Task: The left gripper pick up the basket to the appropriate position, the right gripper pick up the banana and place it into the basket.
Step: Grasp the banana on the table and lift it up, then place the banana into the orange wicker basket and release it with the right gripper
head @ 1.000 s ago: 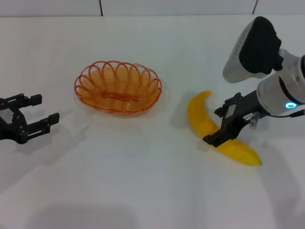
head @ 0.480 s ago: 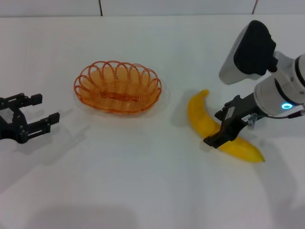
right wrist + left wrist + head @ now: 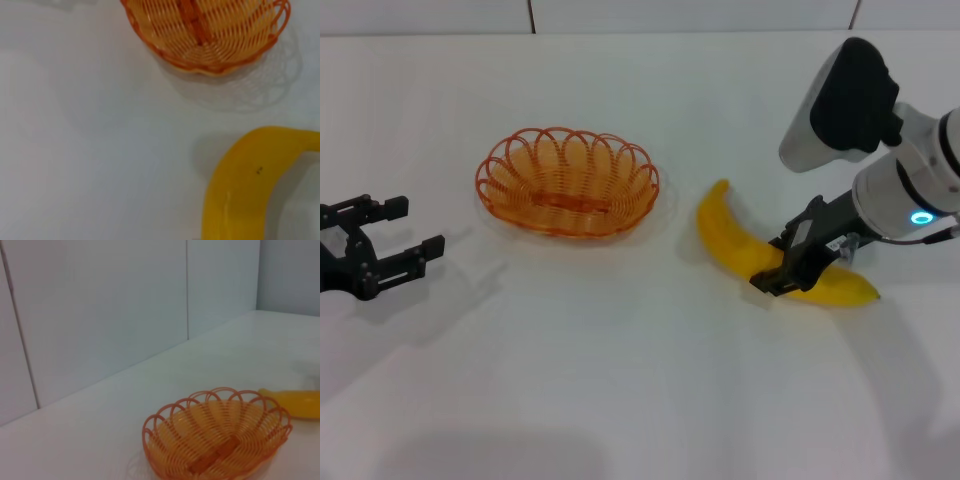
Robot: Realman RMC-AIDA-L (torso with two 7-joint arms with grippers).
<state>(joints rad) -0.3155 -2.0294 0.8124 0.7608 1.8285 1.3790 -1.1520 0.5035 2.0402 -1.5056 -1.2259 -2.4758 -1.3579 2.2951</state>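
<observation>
Right gripper [image 3: 782,268]: fingers closing on banana [image 3: 735,247] at mid-length, on white table [image 3: 620,360] at robot's right. Banana lies just right of basket [image 3: 567,181], apart from it, one tip pointing toward basket. Basket: upright on table, centre-left. Left gripper [image 3: 392,241]: far left, low over table, fingers spread, holding nothing, well apart from basket. Wall panels [image 3: 100,305] behind table.

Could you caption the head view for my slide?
Right gripper closing on the banana beside the empty basket; left gripper open, apart.
</observation>
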